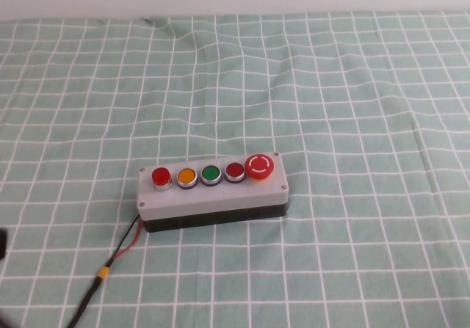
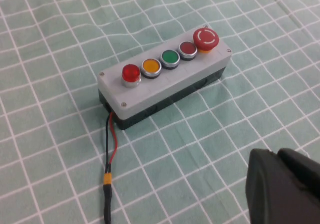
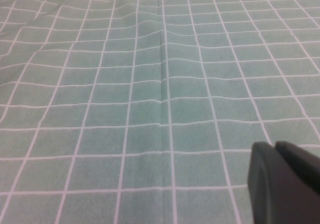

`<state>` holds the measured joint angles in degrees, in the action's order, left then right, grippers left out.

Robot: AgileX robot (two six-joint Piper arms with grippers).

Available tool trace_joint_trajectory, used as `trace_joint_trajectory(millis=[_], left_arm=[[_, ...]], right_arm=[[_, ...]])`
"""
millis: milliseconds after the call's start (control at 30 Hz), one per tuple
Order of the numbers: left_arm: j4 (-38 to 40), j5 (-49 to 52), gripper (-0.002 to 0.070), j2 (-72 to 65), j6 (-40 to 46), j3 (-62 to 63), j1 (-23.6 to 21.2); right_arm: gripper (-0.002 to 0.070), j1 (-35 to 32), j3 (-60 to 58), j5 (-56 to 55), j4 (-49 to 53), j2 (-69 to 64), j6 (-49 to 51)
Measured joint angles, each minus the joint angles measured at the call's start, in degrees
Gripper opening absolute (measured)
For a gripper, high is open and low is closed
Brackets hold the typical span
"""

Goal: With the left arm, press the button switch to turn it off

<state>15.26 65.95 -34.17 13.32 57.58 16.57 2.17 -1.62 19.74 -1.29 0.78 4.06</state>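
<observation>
Hovering clear of the switch box (image 2: 165,78), left end effector (image 2: 280,156) (right end effector (image 3: 275,151) likewise) touches nothing.

The surface (image 1: 352,86) wears a pale green cloth with a white grid. The switch box (image 1: 213,194) is grey over black — its buttons run red, amber, green, dark red, then a bright red mushroom cap (image 1: 259,166). Red and black wires (image 1: 126,241) trail off; both pincers — left pincer (image 2: 285,189), right pincer (image 3: 285,184) — are black.

Wrinkled green checked tablecloth (image 1: 352,108) over the whole table.
</observation>
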Motion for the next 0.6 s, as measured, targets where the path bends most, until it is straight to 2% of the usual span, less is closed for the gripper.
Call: trace_joint_trajectory(millis=[333, 600], left_arm=[[-4.95, 2.17, -0.0002, 15.28, -6.52, -4.27, 0.0], [-5.8, 2.97, -0.0002, 17.27, -7.1, -4.27, 0.0]], right_arm=[[-0.0017, 0.0, 0.0, 0.0, 0.0, 0.0, 0.0], [-0.0017, 0.0, 0.0, 0.0, 0.0, 0.0, 0.0]])
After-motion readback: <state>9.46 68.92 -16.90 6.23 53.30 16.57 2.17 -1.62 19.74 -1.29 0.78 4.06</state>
